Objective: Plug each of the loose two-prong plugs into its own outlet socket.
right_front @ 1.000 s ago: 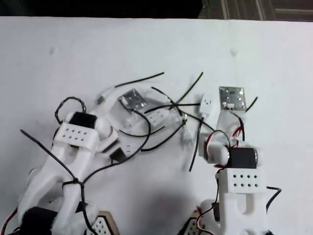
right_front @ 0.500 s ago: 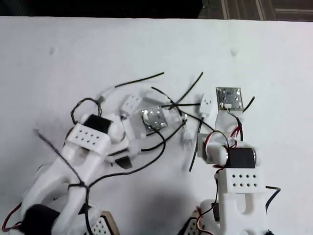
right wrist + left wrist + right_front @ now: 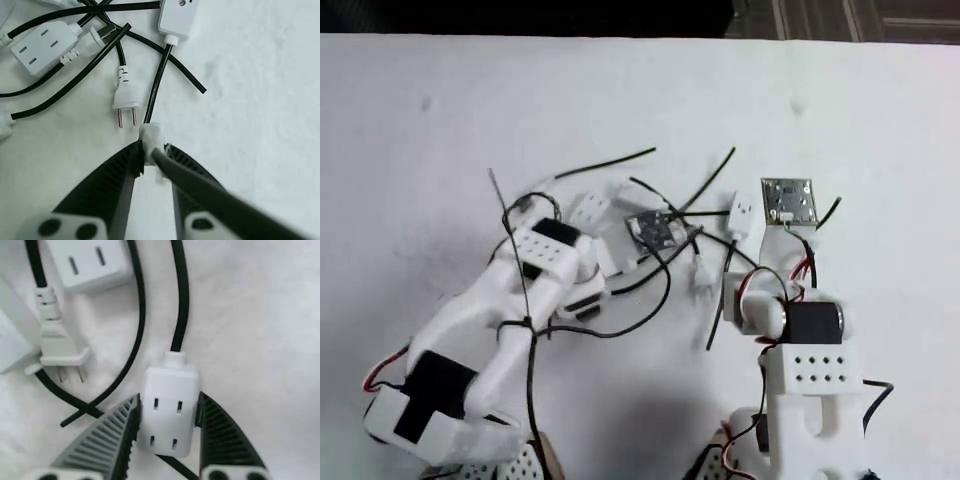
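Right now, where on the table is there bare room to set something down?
Free: the far strip of table behind the cords, and the patch right of the right arm. Crowded: the middle, where cords, outlet sockets and plugs tangle.

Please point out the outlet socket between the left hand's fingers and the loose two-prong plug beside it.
outlet socket (image 3: pixel 169 407), left wrist view, on its slotted face.
two-prong plug (image 3: pixel 57 342), left wrist view, on its white body.

A white table (image 3: pixel 440 150) meets darkness, with possibly tiled floor (image 3: pixel 840 18) beyond.
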`<state>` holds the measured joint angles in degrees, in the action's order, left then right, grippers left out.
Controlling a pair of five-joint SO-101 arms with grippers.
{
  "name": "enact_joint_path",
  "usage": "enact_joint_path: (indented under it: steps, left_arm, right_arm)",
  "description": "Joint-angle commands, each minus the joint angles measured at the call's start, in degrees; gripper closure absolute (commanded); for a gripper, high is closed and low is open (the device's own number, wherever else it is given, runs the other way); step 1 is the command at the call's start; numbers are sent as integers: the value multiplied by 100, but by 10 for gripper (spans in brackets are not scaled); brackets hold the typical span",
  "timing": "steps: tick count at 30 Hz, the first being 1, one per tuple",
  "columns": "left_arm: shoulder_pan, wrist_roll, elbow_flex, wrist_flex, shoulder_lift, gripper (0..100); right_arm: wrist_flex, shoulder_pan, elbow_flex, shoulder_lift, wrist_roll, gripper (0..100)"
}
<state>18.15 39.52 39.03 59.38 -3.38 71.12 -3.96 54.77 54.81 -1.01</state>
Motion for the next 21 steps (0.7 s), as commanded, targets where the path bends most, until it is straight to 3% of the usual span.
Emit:
enact_joint_path:
  steps: [1,11,16,21]
  left_arm:
    - [31,-1240,-308,-35,13,975]
    - [382,-3560,-818,70,22,978]
    - [699,-3974,-818,79,22,977]
    - [752,-3798,-809,299,48,924]
  right_arm:
    - [-48,127,-35,31,-88,981]
    - [-48,198,-35,31,-237,981]
    - [-48,198,-35,31,-237,981]
    - [-48,207,-35,31,-255,981]
